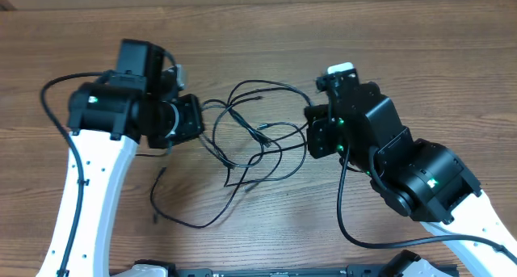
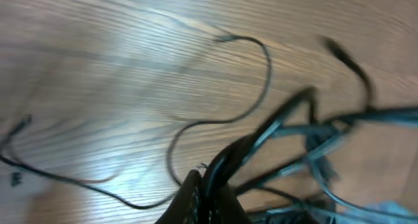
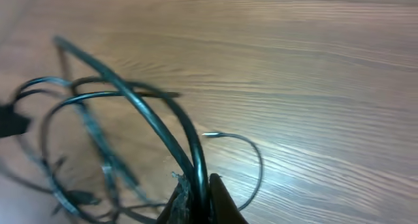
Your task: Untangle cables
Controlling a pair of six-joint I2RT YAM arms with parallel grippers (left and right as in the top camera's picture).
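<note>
Cables (image 2: 281,115) are pinched tight in L gripper (image 2: 204,181) & R gripper (image 3: 196,188), 2 sides of tangle; knot could be cinched if pulled apart w/o slack.

Overhead straight down, wrist views close, high — cables (image 1: 263,137) shared
</note>
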